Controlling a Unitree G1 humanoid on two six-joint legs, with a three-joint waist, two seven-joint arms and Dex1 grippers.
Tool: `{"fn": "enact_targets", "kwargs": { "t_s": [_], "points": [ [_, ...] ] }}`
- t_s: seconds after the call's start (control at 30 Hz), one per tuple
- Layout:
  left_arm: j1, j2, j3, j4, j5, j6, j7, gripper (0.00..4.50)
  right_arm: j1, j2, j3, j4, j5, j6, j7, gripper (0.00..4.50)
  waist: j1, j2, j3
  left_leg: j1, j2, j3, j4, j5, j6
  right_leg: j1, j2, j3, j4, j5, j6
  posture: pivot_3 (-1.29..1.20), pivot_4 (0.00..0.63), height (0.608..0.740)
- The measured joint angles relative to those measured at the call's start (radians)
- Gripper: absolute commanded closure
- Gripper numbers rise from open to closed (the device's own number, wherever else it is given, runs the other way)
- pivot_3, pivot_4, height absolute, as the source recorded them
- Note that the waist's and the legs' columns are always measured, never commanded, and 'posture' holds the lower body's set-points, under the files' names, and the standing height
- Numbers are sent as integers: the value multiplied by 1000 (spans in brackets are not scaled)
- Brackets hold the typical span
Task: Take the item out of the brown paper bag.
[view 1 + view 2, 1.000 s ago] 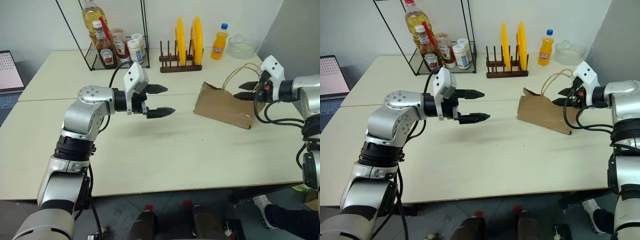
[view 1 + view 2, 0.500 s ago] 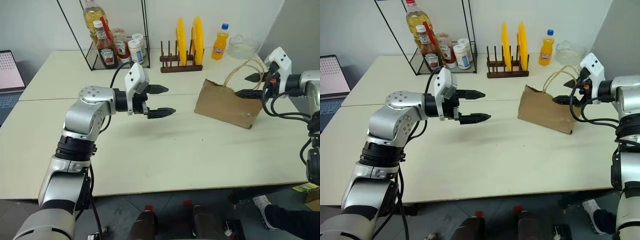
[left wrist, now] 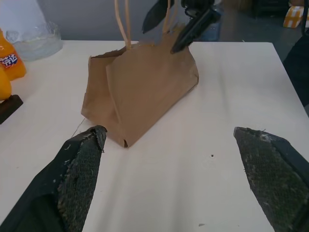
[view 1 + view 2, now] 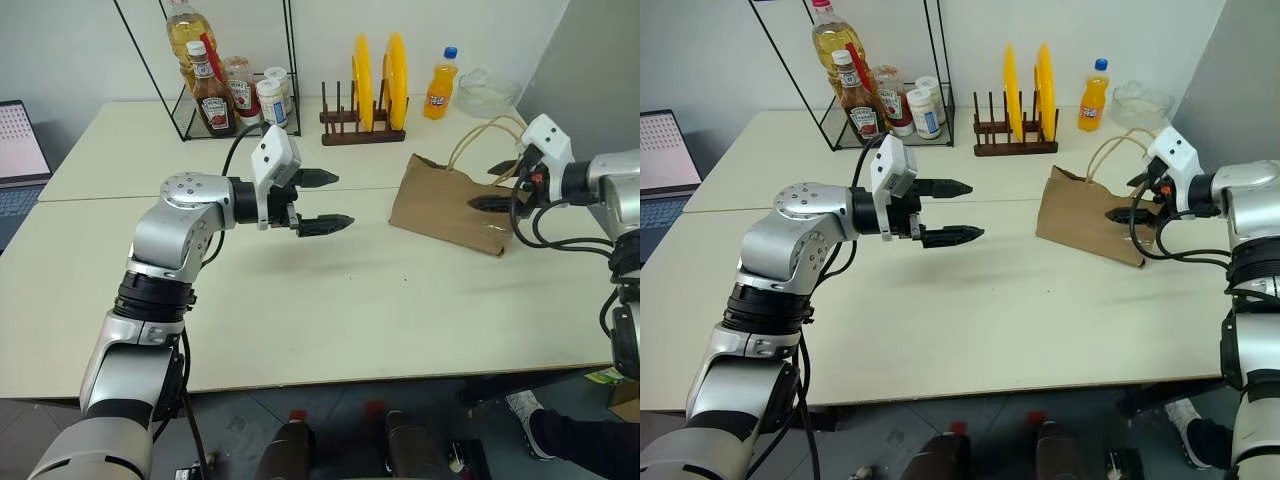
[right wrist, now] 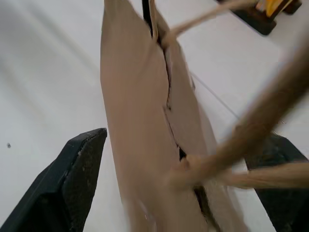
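A: Kraft-brown, creased, the brown paper bag [image 4: 450,212] lies on the table [image 4: 330,300] at centre right of the frame, its cord handles [image 4: 478,142] arching toward the right gripper [image 4: 497,186]. Why there?

B: Its fingers stand apart, straddling the bag's mouth end, probably to clamp it or reach inside.

A: And the left gripper [image 4: 322,201]?

B: At frame centre, fingers apart, empty, aimed at the bag, likely waiting to assist.

A: The item?

B: Unseen; presumably inside the bag.
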Motion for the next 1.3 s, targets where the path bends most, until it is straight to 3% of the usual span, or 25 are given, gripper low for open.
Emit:
{"fn": "enact_targets", "kwargs": {
  "t_s": [0.1,0.2,0.5,0.57,0.77,0.97,1.13,1.3],
  "points": [
    [14,0,0,-20,-1,1,3,0,0,0,13,36,-27,-33,-16,19,0,0,0,0,0,0,0,0,0,0,0,0,0,0,0,0,150,740],
    [22,1,0,-31,-1,5,5,0,0,0,23,64,-41,-58,-12,591,0,0,0,0,0,0,0,0,0,0,0,0,0,0,0,0,150,740],
    [37,4,2,-53,-6,23,23,0,-5,4,21,119,-39,-83,6,3915,0,0,0,0,0,0,0,0,0,0,0,0,0,0,0,0,150,740],
    [37,5,2,-57,-7,25,23,0,-6,5,20,121,-38,-84,6,4479,0,0,0,0,0,0,0,0,0,0,0,0,0,0,0,0,150,740],
    [37,8,3,-70,-14,28,23,0,-4,11,10,115,-31,-85,4,4479,-1,0,0,0,0,0,0,0,0,0,0,0,0,0,0,0,150,740],
    [69,36,31,-94,-28,58,25,0,27,66,-24,-38,34,-67,1,4479,-11,0,0,0,1,0,0,0,0,0,0,0,0,0,0,0,150,740],
    [158,101,74,-149,-46,105,46,0,20,149,-25,-80,53,-62,-23,4479,-16,0,0,0,2,-2,0,0,0,0,0,1,0,0,0,0,150,740],
    [271,173,181,-255,-92,180,94,0,-94,278,-17,39,43,-111,-55,4479,-26,1,0,0,3,-3,-1,0,0,-1,0,1,0,0,0,0,150,740]
  ]
}}
